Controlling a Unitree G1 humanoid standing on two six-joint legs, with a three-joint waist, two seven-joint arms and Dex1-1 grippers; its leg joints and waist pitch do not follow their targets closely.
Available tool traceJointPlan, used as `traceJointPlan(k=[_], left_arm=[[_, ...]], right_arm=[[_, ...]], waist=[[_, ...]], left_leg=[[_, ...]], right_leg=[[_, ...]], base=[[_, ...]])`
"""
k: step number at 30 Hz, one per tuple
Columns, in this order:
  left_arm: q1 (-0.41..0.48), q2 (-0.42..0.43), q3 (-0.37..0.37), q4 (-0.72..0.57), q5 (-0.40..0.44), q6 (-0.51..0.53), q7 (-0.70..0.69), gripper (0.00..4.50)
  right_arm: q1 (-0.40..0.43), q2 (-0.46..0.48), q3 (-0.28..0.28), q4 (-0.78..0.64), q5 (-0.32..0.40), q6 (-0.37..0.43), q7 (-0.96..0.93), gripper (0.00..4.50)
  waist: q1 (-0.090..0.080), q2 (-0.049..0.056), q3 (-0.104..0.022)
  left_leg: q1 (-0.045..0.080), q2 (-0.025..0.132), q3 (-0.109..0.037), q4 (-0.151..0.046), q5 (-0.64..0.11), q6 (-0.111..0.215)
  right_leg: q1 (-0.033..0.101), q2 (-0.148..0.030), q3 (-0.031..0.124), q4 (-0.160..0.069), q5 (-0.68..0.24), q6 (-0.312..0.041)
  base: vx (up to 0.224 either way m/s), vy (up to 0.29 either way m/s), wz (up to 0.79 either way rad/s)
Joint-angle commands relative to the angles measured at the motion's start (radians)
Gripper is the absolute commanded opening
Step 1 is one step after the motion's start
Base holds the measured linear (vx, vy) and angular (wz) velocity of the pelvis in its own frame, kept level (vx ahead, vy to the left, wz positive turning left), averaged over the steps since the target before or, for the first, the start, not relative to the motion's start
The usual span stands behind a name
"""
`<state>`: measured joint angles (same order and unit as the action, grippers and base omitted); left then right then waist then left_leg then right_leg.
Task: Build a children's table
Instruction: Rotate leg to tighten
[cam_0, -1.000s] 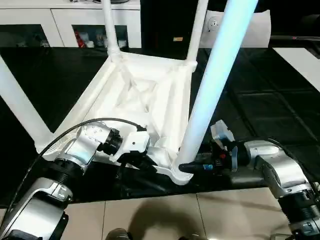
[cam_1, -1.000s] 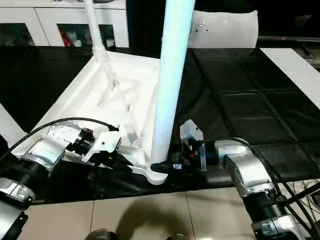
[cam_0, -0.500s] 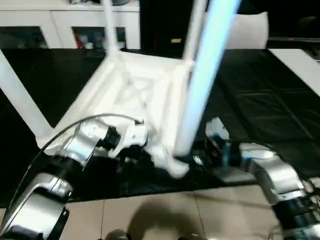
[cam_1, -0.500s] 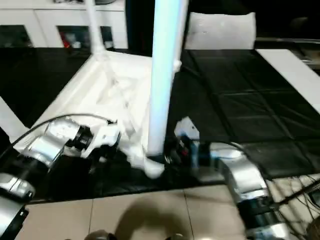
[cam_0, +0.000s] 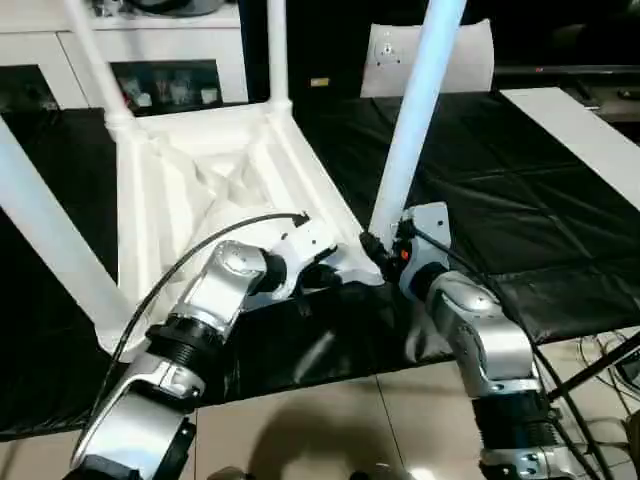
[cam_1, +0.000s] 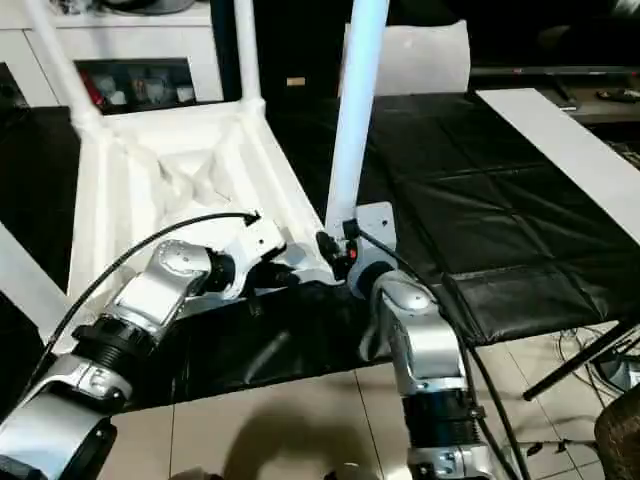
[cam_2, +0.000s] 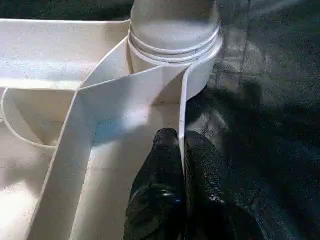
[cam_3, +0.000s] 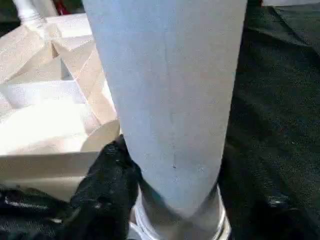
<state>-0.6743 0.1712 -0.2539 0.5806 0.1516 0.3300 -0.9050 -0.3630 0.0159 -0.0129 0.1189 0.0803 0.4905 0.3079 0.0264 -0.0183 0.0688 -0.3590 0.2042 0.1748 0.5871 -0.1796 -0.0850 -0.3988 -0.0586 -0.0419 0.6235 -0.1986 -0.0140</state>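
I see the tabletop (cam_0: 210, 190) lying underside up on the black mat (cam_0: 520, 200), ribs showing, with legs standing in its corner sockets. My left gripper (cam_2: 181, 150) is pinched on the tabletop's thin rim (cam_2: 183, 112), one finger each side, just beside the near corner socket (cam_2: 172, 47). My right gripper (cam_0: 372, 245) clasps the near leg (cam_0: 415, 120) low down, just above that socket, a black finger (cam_3: 107, 185) pressed against the tube. The leg rises upright from the corner nearest the mat's front edge.

White leg (cam_3: 170, 100) upright in tabletop (cam_3: 45, 120) socket; black finger (cam_3: 107, 185) touching.
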Motion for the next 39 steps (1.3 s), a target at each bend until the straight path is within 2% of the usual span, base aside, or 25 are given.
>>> traceJointPlan(k=[1,4,5,7,10,11,13,14,15,16,18,20,21,22,23,25,26,27,29,30,35,39], left_arm=[[-0.041,-0.059,-0.011,-0.048,-0.031,-0.037,0.054,0.0],[-0.022,-0.025,-0.021,-0.059,-0.035,-0.076,-0.005,0.0],[-0.018,-0.015,-0.022,-0.054,-0.036,-0.103,-0.024,0.0],[-0.009,0.007,-0.025,-0.046,-0.046,-0.161,-0.069,0.0],[0.004,0.052,-0.034,-0.036,-0.06,-0.241,-0.155,0.0],[0.009,0.075,-0.04,-0.032,-0.064,-0.277,-0.196,0.0],[0.014,0.106,-0.048,-0.023,-0.073,-0.319,-0.262,0.0],[0.015,0.114,-0.05,-0.02,-0.077,-0.328,-0.28,0.0],[0.015,0.127,-0.054,-0.016,-0.083,-0.347,-0.311,0.0],[0.016,0.131,-0.055,-0.014,-0.084,-0.351,-0.32,0.0],[0.016,0.166,-0.067,-0.004,-0.106,-0.393,-0.418,0.0],[0.016,0.178,-0.073,-0.002,-0.11,-0.405,-0.449,0.0],[0.016,0.187,-0.077,-0.002,-0.112,-0.413,-0.47,0.0],[0.014,0.204,-0.089,0.003,-0.116,-0.437,-0.515,0.0],[0.011,0.218,-0.101,0.008,-0.121,-0.457,-0.563,0.0],[0.01,0.22,-0.104,0.01,-0.123,-0.464,-0.577,0.0],[0.007,0.222,-0.106,0.014,-0.124,-0.47,-0.593,0.0],[0.004,0.224,-0.109,0.018,-0.124,-0.48,-0.604,0.0],[-0.005,0.226,-0.117,0.034,-0.119,-0.503,-0.622,0.0],[-0.008,0.227,-0.12,0.041,-0.119,-0.513,-0.629,0.0],[-0.018,0.229,-0.121,0.062,-0.126,-0.54,-0.655,0.0],[-0.021,0.236,-0.115,0.073,-0.13,-0.547,-0.661,0.0]], right_arm=[[0.007,0.063,0.133,0.01,0.07,0.023,0.095,2.84],[0.022,0.011,0.135,-0.007,0.061,-0.022,0.151,3.09],[0.023,-0.01,0.136,-0.008,0.054,-0.04,0.17,3.14],[0.026,-0.06,0.141,-0.007,0.047,-0.084,0.227,3.33],[0.024,-0.131,0.13,-0.009,0.061,-0.122,0.33,3.64],[0.022,-0.168,0.132,-0.008,0.062,-0.144,0.381,3.71],[0.018,-0.226,0.134,-0.002,0.067,-0.172,0.461,3.9],[0.016,-0.243,0.134,0.001,0.07,-0.178,0.486,3.9],[0.014,-0.268,0.135,0.005,0.076,-0.186,0.529,4.15],[0.014,-0.275,0.136,0.005,0.078,-0.187,0.54,4.15],[0.008,-0.346,0.149,0.015,0.102,-0.21,0.667,4.29],[0.008,-0.367,0.155,0.017,0.108,-0.221,0.711,4.29],[0.007,-0.38,0.158,0.021,0.111,-0.236,0.738,4.29],[0.004,-0.403,0.164,0.037,0.118,-0.274,0.789,4.29],[-0.005,-0.43,0.171,0.053,0.147,-0.266,0.872,4.29],[-0.008,-0.439,0.174,0.058,0.156,-0.262,0.899,4.29],[-0.014,-0.448,0.179,0.065,0.165,-0.257,0.931,4.13],[-0.019,-0.455,0.183,0.071,0.172,-0.253,0.957,3.96],[-0.031,-0.47,0.195,0.082,0.186,-0.244,1.003,3.96],[-0.035,-0.475,0.2,0.086,0.19,-0.244,1.017,3.72],[-0.066,-0.487,0.212,0.119,0.208,-0.244,1.08,3.43],[-0.079,-0.486,0.219,0.126,0.218,-0.228,1.112,3.04]], waist=[[0.002,0.004,-0.06],[0.004,0.003,-0.061],[0.003,-0.001,-0.061],[0.006,0.002,-0.063],[0.005,0.001,-0.065],[0.008,0.008,-0.065],[0.009,0.003,-0.067],[0.009,0.004,-0.066],[0.011,0.004,-0.066],[0.015,0.005,-0.067],[0.025,0.003,-0.066],[0.031,0.005,-0.065],[0.032,-0.007,-0.063],[0.036,-0.001,-0.064],[0.036,-0.004,-0.063],[0.04,-0.005,-0.06],[0.042,-0.003,-0.061],[0.046,-0.007,-0.061],[0.051,-0.01,-0.062],[0.055,-0.009,-0.063],[0.058,-0.012,-0.065],[0.059,-0.014,-0.066]], left_leg=[[0.002,0.015,-0.007,-0.07,-0.197,0.011],[0.0,0.015,-0.005,-0.068,-0.179,0.022],[-0.002,0.015,-0.004,-0.068,-0.169,0.027],[-0.003,0.016,-0.005,-0.066,-0.156,0.032],[-0.007,0.015,-0.003,-0.063,-0.134,0.051],[-0.006,0.016,-0.004,-0.062,-0.127,0.057],[-0.003,0.019,-0.001,-0.059,-0.111,0.073],[-0.004,0.019,0.0,-0.059,-0.112,0.076],[-0.003,0.02,-0.001,-0.06,-0.112,0.077],[0.003,0.023,0.001,-0.059,-0.115,0.084],[0.004,0.027,0.0,-0.061,-0.111,0.088],[0.005,0.029,0.002,-0.06,-0.107,0.092],[0.003,0.029,0.003,-0.061,-0.109,0.093],[0.004,0.03,0.001,-0.06,-0.111,0.092],[0.003,0.031,0.002,-0.06,-0.121,0.092],[0.003,0.032,0.003,-0.06,-0.121,0.093],[0.003,0.032,0.003,-0.059,-0.12,0.094],[0.003,0.032,0.004,-0.059,-0.118,0.096],[0.003,0.032,0.005,-0.058,-0.114,0.097],[0.004,0.032,0.005,-0.057,-0.111,0.096],[0.002,0.033,0.004,-0.057,-0.099,0.093],[0.001,0.032,0.004,-0.055,-0.089,0.097]], right_leg=[[0.044,-0.064,0.046,-0.093,-0.215,-0.167],[0.048,-0.065,0.046,-0.091,-0.172,-0.176],[0.05,-0.064,0.046,-0.089,-0.156,-0.181],[0.052,-0.066,0.045,-0.088,-0.14,-0.185],[0.056,-0.064,0.045,-0.082,-0.087,-0.2],[0.057,-0.066,0.044,-0.081,-0.08,-0.207],[0.056,-0.063,0.044,-0.076,-0.017,-0.228],[0.056,-0.064,0.044,-0.073,-0.014,-0.234],[0.057,-0.064,0.043,-0.074,-0.017,-0.237],[0.052,-0.066,0.044,-0.074,-0.021,-0.244],[0.052,-0.067,0.043,-0.071,-0.024,-0.251],[0.049,-0.067,0.043,-0.068,-0.008,-0.257],[0.049,-0.068,0.043,-0.068,-0.01,-0.257],[0.05,-0.072,0.042,-0.066,-0.02,-0.258],[0.05,-0.073,0.041,-0.067,-0.033,-0.259],[0.048,-0.072,0.04,-0.067,-0.045,-0.259],[0.049,-0.073,0.04,-0.066,-0.044,-0.261],[0.049,-0.073,0.04,-0.066,-0.045,-0.261],[0.048,-0.074,0.04,-0.067,-0.05,-0.26],[0.048,-0.074,0.039,-0.066,-0.056,-0.259],[0.049,-0.075,0.039,-0.062,-0.053,-0.258],[0.05,-0.074,0.038,-0.061,-0.039,-0.26]], base=[[0.0,0.0,0.0],[0.0,0.0,0.0],[0.0,0.0,0.0],[0.0,0.0,0.0],[0.0,0.0,0.0],[0.0,0.0,0.0],[0.0,0.0,0.0],[0.0,0.0,0.0],[0.0,0.0,0.0],[0.0,0.0,0.0],[0.0,0.0,0.0],[0.0,0.0,0.0],[0.0,0.0,0.0],[0.0,0.0,0.0],[0.0,0.0,0.0],[0.0,0.0,0.0],[0.0,0.0,0.0],[0.0,0.0,0.0],[0.0,0.0,0.0],[0.0,0.0,0.0],[0.0,0.0,0.0],[0.0,0.0,0.0]])
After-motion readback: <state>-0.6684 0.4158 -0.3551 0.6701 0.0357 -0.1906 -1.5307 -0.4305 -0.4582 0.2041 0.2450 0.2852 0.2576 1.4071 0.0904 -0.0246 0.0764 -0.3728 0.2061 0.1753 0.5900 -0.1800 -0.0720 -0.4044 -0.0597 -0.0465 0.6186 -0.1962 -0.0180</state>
